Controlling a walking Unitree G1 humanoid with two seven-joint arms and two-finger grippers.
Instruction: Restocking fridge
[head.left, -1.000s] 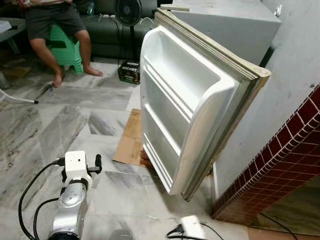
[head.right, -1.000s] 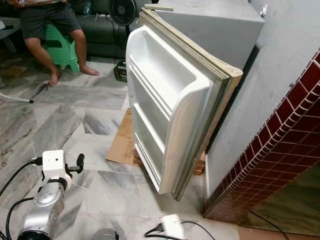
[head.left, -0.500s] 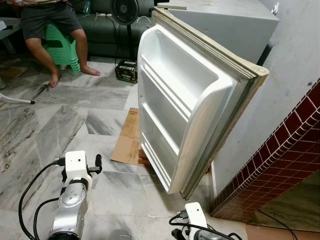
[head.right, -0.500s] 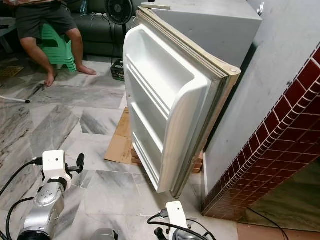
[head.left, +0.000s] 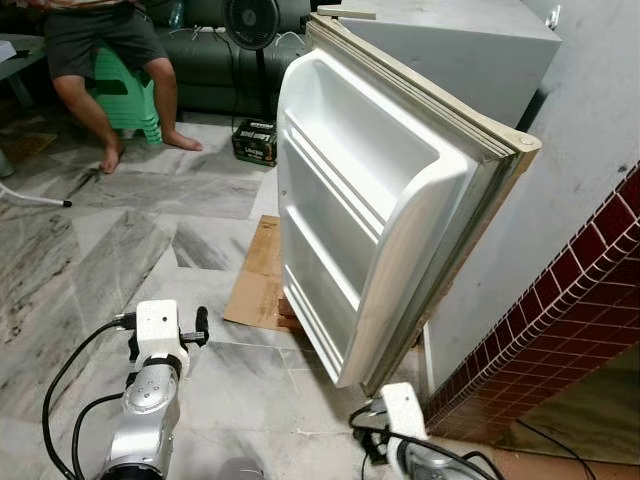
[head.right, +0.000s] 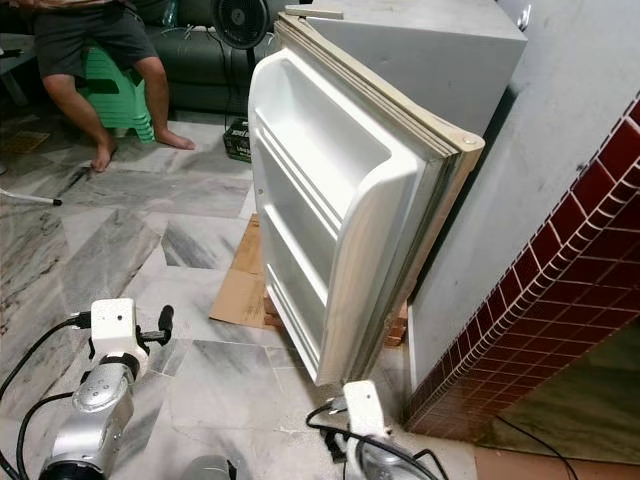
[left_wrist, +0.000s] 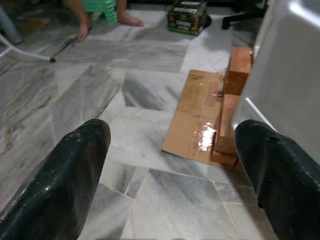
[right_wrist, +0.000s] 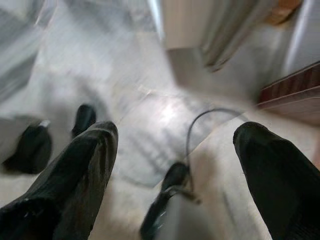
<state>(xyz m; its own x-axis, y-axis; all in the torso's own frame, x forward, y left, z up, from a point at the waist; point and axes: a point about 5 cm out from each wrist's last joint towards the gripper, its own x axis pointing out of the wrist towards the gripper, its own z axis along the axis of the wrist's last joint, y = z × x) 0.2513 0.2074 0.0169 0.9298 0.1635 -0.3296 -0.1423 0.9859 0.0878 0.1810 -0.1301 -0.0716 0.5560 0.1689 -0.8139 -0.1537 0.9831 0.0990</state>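
Scene: fridge door (head.left: 370, 200) seen swung wide open, moulded glossy white plastic shelves bare | Handling: door judged stiff, fairly heavy, smooth; best pushed or gripped at its free edge | Left end effector (left_wrist: 170, 185): released, fingers spread above marble floor (head.left: 120, 240) | Right end effector (right_wrist: 175, 170): released, low beside door's bottom corner.
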